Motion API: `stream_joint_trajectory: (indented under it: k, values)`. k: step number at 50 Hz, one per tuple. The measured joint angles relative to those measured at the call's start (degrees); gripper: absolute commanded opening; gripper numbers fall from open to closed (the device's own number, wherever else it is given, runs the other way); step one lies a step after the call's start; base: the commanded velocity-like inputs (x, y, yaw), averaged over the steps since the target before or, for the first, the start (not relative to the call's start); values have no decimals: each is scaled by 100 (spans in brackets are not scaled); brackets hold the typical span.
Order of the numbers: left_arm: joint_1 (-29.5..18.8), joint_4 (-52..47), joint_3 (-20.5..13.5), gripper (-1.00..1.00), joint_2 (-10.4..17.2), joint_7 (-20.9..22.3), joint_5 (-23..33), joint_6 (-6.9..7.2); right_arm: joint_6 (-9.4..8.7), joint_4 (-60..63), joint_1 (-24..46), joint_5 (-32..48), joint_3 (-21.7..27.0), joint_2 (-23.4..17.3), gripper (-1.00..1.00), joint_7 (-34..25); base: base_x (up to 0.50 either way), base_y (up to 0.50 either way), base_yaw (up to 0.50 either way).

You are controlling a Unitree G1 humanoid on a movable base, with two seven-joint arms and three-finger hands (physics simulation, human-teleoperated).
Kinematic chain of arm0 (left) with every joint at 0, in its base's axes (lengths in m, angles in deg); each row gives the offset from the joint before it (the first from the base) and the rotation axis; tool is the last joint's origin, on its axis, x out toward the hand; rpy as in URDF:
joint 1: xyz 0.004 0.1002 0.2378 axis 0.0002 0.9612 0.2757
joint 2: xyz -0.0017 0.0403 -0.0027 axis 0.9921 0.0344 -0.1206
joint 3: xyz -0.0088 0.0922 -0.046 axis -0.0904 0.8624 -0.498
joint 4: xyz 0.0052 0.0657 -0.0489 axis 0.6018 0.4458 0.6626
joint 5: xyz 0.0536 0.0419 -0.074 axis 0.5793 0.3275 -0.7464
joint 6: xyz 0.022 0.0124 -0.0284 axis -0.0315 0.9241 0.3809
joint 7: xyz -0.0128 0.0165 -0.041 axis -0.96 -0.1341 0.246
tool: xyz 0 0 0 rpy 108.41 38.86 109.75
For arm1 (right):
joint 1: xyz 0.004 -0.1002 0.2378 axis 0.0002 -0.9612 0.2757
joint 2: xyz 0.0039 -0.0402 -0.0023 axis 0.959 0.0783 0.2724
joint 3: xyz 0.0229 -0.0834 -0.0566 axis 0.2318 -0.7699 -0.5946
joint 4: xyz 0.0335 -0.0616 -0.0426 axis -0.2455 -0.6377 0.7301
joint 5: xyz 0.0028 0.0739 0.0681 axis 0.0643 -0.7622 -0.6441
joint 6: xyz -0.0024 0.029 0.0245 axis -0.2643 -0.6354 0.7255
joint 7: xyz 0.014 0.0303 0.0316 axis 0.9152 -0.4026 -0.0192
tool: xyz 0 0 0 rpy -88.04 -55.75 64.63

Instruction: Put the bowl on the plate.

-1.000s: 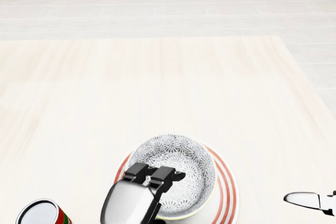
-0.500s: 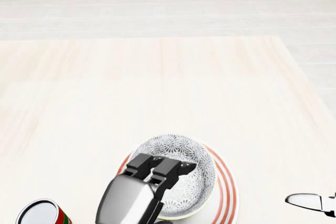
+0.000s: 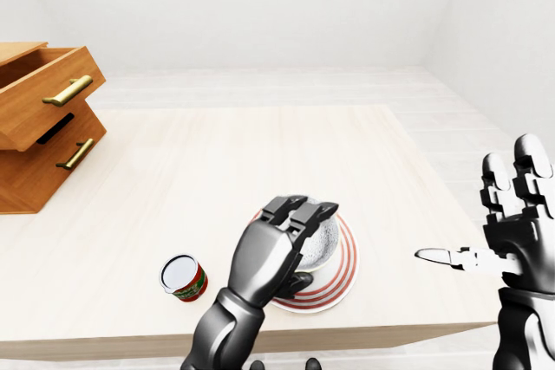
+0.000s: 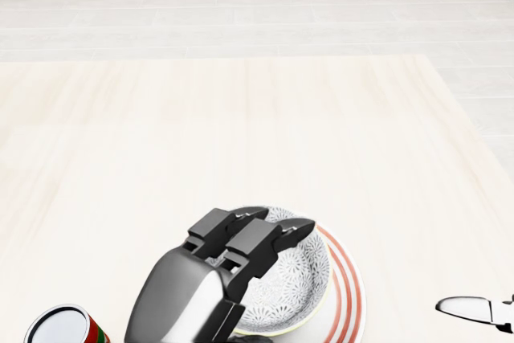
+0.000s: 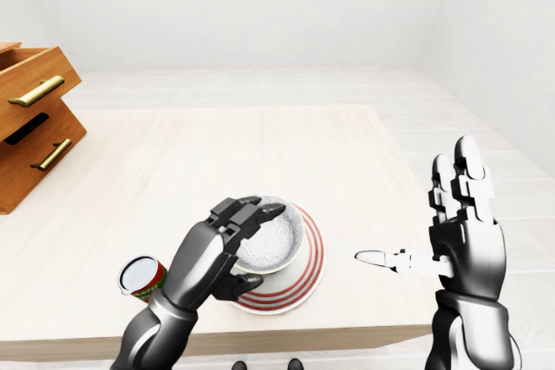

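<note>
A: Bowl [image 5: 270,238] sits on the striped plate [image 5: 305,276], under the left robot hand's [image 5: 230,244] fingertips.

B: Grip?

A: Fingers curled over the rim, thumb outside; now rising away from the bowl. Right robot hand [image 5: 464,231] spread, empty.

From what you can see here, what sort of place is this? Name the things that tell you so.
Probably a simple dining or kitchen setting in a simulated room: a pale wooden table bears a patterned bowl on a red-ringed plate, a tin can beside it, and a wooden drawer unit at the left.

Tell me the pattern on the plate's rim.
Red concentric rings on white, clearest in the head view on the plate under the bowl.
</note>
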State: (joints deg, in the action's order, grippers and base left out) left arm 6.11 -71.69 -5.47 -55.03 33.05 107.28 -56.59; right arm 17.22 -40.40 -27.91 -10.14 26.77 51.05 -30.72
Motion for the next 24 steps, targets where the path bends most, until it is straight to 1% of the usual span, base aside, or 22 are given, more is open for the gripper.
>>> stream_joint_trajectory:
  k: [7,15,16,18,22,24]
  values:
    - [-81,-413,-86,44,-46,319,-190,7,0,62,0,-3,6,-1,100,-2,0,0,0]
    - [-179,-927,-252,52,-97,714,-447,151,0,145,12,7,1,-2,100,2,0,0,0]
    - [-189,-984,-278,55,-101,757,-481,172,0,157,14,10,-2,-2,100,4,0,0,0]
    - [-213,-1086,-334,76,-110,836,-548,213,0,180,19,18,-9,-3,100,6,0,0,0]
    - [-259,-1254,-455,88,-125,969,-676,285,0,232,30,36,-26,-4,100,15,0,0,0]
    - [-276,-1318,-515,100,-130,1022,-736,311,0,260,36,48,-37,-5,100,20,0,0,0]
